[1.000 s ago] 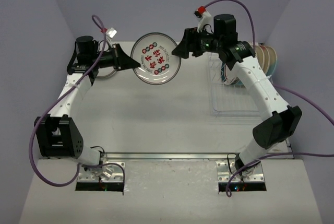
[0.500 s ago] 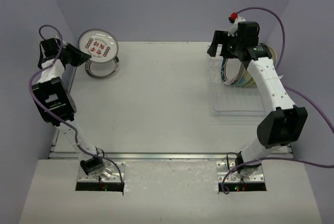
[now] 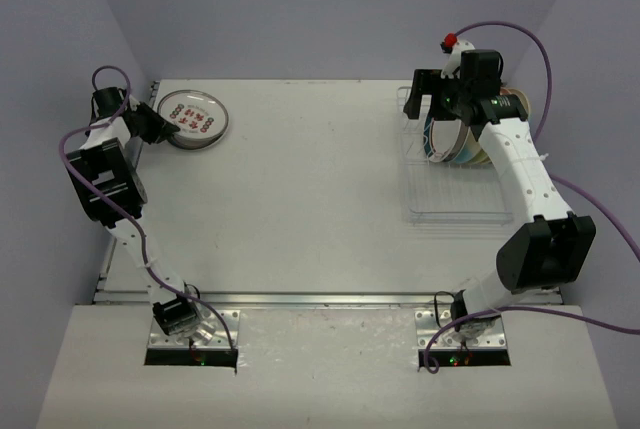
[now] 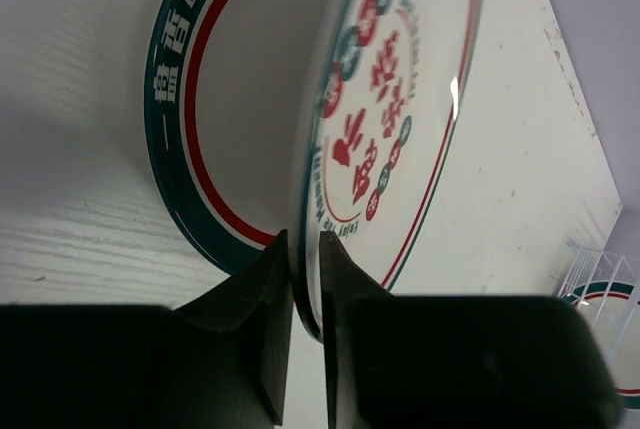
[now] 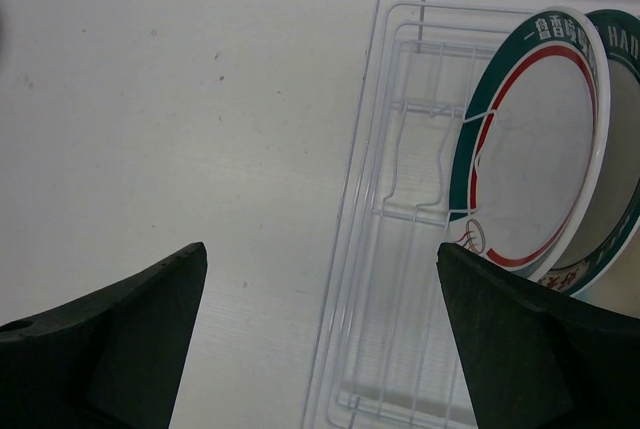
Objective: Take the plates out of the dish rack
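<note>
The left gripper [image 4: 305,329] has its fingers around the edge of a small white plate [image 4: 400,129] with red marks on it. Its fingers are starting to open on the rim. This plate is at about 10 o'clock on the table [image 3: 320,199], well apart from the dish rack [image 3: 455,194]. It leans a bit over a bigger plate [image 4: 175,139] with a green rim and a red ring, which lies flat on the table. I cannot tell if the two plates touch.

The right gripper [image 3: 430,102] hangs over the dish rack, at about 2 o'clock on the table. Its fingers are wide apart and hold nothing. More plates [image 5: 530,139] stand on their edges at the 12 o'clock end of the rack. The front one has a green rim and a red ring.
</note>
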Action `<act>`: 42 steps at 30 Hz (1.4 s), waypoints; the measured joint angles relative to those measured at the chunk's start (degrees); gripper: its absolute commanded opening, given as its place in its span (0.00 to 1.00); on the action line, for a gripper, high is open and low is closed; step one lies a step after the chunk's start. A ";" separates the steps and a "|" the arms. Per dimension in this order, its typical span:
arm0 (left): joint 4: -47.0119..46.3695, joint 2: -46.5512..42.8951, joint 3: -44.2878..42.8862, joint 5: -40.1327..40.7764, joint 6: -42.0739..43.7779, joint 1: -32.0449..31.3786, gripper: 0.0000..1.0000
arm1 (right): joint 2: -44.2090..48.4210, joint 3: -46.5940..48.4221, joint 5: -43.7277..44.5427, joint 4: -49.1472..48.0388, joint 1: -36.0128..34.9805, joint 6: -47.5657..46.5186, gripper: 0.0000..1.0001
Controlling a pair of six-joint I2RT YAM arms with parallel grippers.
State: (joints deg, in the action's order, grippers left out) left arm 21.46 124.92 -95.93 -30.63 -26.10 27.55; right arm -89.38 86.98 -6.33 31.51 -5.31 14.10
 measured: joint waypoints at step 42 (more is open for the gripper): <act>-12.06 -39.93 22.65 34.75 35.13 -30.60 0.88 | -14.86 7.48 21.29 0.37 2.76 -14.29 0.53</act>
State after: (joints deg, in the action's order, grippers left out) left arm 9.40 84.99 -73.29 4.12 9.03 -3.05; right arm -104.24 94.46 14.96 31.88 -2.55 -0.19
